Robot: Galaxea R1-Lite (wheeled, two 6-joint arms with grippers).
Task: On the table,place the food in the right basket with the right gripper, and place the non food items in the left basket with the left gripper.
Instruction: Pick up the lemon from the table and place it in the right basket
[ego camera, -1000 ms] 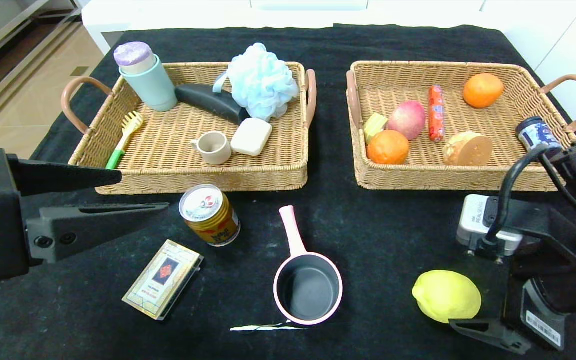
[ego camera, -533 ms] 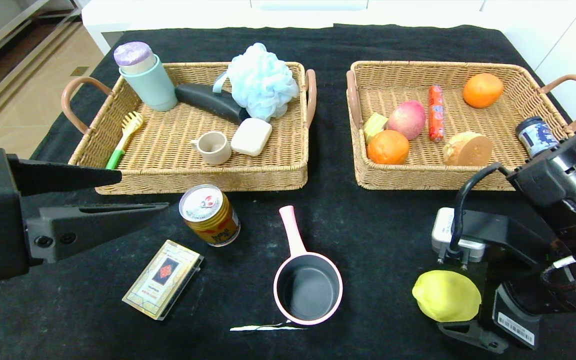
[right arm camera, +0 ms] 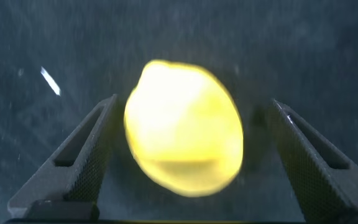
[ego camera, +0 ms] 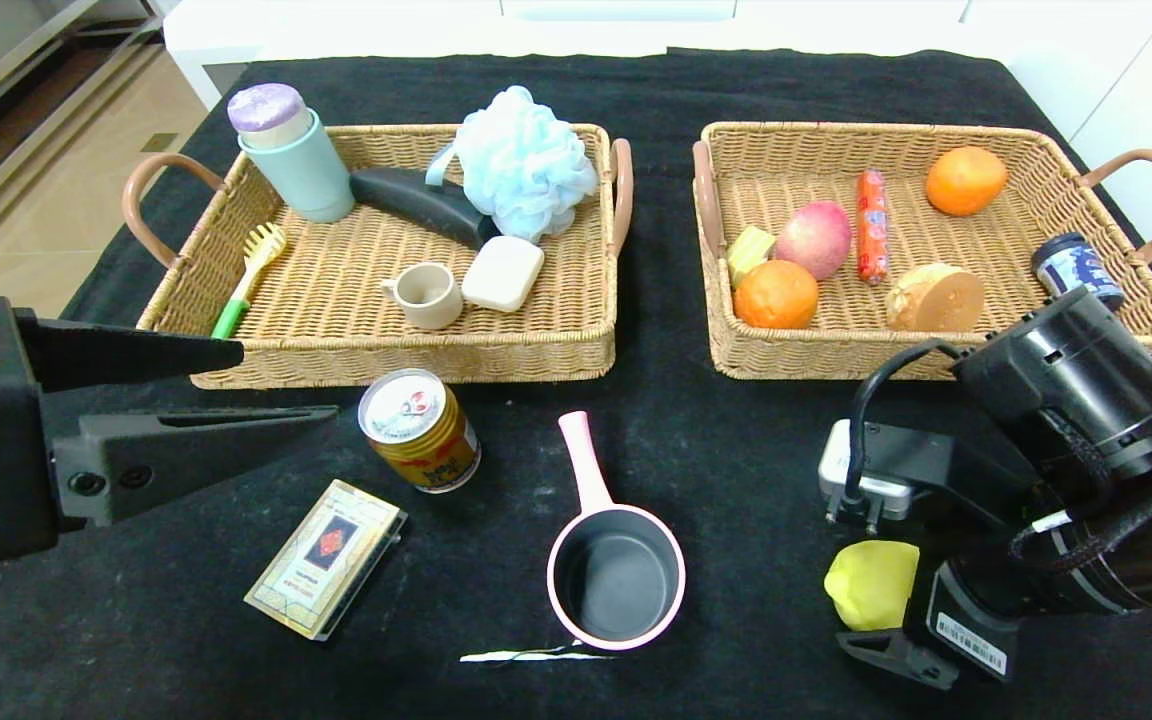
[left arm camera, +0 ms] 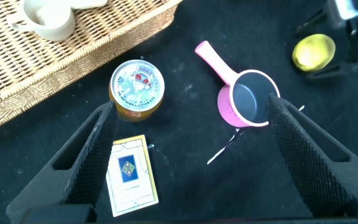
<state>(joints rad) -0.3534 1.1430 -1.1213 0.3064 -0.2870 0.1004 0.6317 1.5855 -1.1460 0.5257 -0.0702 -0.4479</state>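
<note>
On the black table (ego camera: 756,450), my right gripper (ego camera: 851,590) is open and low over the yellow lemon (ego camera: 876,580). In the right wrist view the lemon (right arm camera: 185,143) lies between the two spread fingers (right arm camera: 82,155), apart from both. My left gripper (ego camera: 286,380) is open and empty at the left, above the gold can (ego camera: 419,428), the cream card box (ego camera: 326,557) and the pink saucepan (ego camera: 616,575). The left wrist view shows the can (left arm camera: 138,88), box (left arm camera: 131,175) and saucepan (left arm camera: 244,99). The tuber (ego camera: 936,297) and sausage (ego camera: 872,225) lie in the right basket (ego camera: 936,365).
The left basket (ego camera: 396,362) holds a mint tumbler (ego camera: 301,160), blue bath puff (ego camera: 524,160), cup (ego camera: 426,295), soap (ego camera: 502,272) and brush. The right basket also holds two oranges, an apple and a small jar (ego camera: 1074,268). A white tear (ego camera: 526,656) marks the cloth near the saucepan.
My right arm has swung left and down, so its open fingers now straddle the lemon and the arm covers part of it. The left arm and other objects have not moved.
</note>
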